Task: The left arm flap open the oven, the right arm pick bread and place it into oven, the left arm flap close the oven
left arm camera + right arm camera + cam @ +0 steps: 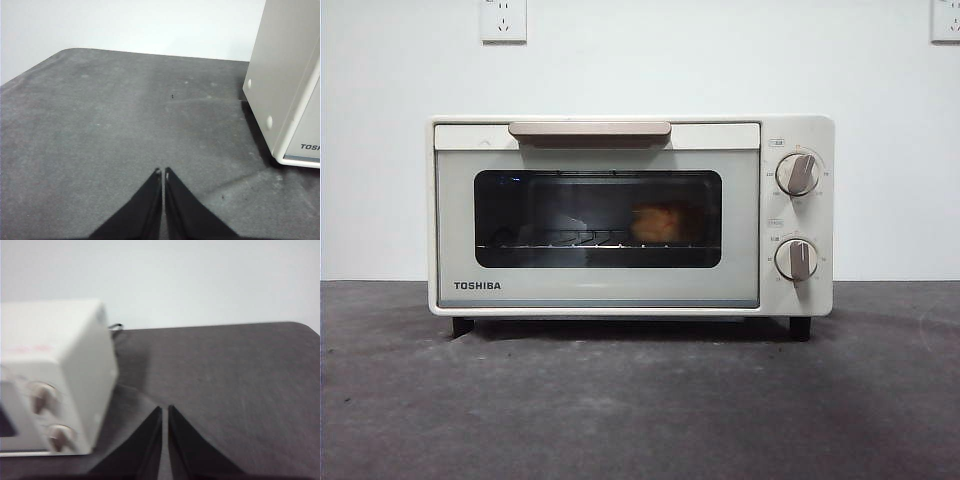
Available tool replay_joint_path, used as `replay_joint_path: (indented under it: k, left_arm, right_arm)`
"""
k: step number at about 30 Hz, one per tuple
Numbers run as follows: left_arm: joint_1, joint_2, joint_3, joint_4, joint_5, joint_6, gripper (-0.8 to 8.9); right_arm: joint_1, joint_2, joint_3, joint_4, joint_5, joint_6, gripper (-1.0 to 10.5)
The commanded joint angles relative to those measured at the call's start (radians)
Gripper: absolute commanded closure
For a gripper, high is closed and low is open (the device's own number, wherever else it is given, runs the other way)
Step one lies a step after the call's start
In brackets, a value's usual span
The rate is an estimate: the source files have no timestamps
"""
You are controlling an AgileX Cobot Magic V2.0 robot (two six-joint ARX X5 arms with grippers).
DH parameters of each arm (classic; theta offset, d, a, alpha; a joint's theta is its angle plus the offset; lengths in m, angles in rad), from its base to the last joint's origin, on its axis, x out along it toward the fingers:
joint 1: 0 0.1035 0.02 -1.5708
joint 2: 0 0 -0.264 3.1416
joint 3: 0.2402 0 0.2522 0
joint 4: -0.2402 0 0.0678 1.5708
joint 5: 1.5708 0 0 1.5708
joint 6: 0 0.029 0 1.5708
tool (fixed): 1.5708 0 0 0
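The cream-white oven (pixel 630 215) stands in the middle of the dark table with its glass door shut. Behind the window the golden bread (pixel 658 222) rests on the wire rack, right of centre. No arm shows in the front view. My left gripper (pixel 162 172) is shut and empty above the table, off the oven's left side wall (pixel 285 80). My right gripper (pixel 165 409) is shut and empty too, beside the oven's knob side (pixel 55 375), blurred in the right wrist view.
A dark grey mat (pixel 640 400) covers the table in front of the oven. The white wall behind carries two sockets (pixel 503 20). The mat's rounded corner (pixel 70 50) shows in the left wrist view.
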Motion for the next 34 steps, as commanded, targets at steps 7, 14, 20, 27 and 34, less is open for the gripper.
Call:
replay_joint_path:
  k: [7,14,20,27,34]
  left_arm:
    - [0.002,0.0,-0.021,-0.007,0.004,-0.008,7.97]
    - [0.002,0.0,-0.021,-0.007,0.004,-0.008,7.97]
    - [0.002,0.0,-0.021,-0.007,0.004,-0.008,7.97]
    - [0.002,0.0,-0.021,-0.007,0.004,-0.008,7.97]
    - [0.002,0.0,-0.021,-0.007,0.004,-0.008,7.97]
  right_arm:
    - [-0.118,-0.195,-0.406,0.201,-0.003,-0.014,9.3]
    - [-0.136,-0.269,-0.494,0.192,-0.008,-0.01,9.3]
    - [-0.137,-0.277,-0.495,0.196,-0.07,-0.062,9.3]
    - [-0.137,-0.277,-0.495,0.214,-0.105,-0.071,9.3]
    - [-0.137,-0.277,-0.494,0.216,-0.105,-0.071,9.3]
